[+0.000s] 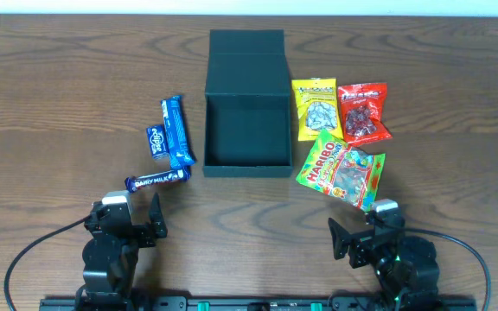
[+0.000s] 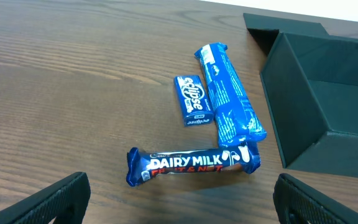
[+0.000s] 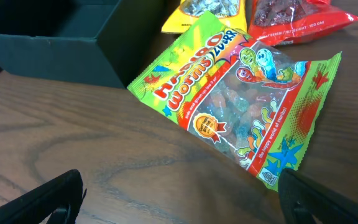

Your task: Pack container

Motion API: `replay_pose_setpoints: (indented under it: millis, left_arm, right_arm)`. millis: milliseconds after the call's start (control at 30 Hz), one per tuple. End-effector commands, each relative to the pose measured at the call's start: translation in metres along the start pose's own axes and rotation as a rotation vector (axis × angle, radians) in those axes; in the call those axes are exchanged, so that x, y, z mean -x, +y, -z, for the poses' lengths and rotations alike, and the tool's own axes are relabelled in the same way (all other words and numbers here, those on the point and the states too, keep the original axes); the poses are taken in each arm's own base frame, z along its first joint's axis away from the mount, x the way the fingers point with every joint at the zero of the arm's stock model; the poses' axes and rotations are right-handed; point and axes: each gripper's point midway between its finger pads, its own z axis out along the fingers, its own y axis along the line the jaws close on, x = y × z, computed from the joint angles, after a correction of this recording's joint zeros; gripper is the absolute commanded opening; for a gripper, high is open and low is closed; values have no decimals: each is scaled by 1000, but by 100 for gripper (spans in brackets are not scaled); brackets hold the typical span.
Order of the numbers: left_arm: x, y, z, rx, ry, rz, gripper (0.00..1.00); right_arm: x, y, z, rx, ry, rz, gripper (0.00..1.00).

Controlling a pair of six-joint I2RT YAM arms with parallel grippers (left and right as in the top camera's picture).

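The dark green-black container stands open and empty at the table's middle, its lid folded back. Left of it lie a blue biscuit roll, a small Eclipse mint box and a Dairy Milk bar. Right of it lie a yellow packet, a red packet and a Haribo worms bag. My left gripper is open and empty, just short of the Dairy Milk bar. My right gripper is open and empty, just short of the Haribo bag.
Both arms sit at the table's front edge, the left and the right. Cables loop from each arm along the front. The tabletop is brown wood.
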Motion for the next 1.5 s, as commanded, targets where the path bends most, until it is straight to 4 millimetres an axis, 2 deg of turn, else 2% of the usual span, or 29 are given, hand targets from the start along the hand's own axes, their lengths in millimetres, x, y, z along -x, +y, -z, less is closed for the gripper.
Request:
replay_pose_setpoints:
  millis: [0,1267,1367,1467]
  left_arm:
    - [-6,5,-3,25,8,-12,95]
    - [-6,5,-3,25,8,-12,95]
    - [-6,5,-3,25,8,-12,95]
    - [-6,5,-3,25,8,-12,95]
  right_arm:
    - [-1,1,-1,5,-2,22,99]
    - [-1,1,-1,5,-2,22,99]
    - [0,-8,-1,-48,-6,34,99]
    - [0,-9,0,-52,-5,34,99]
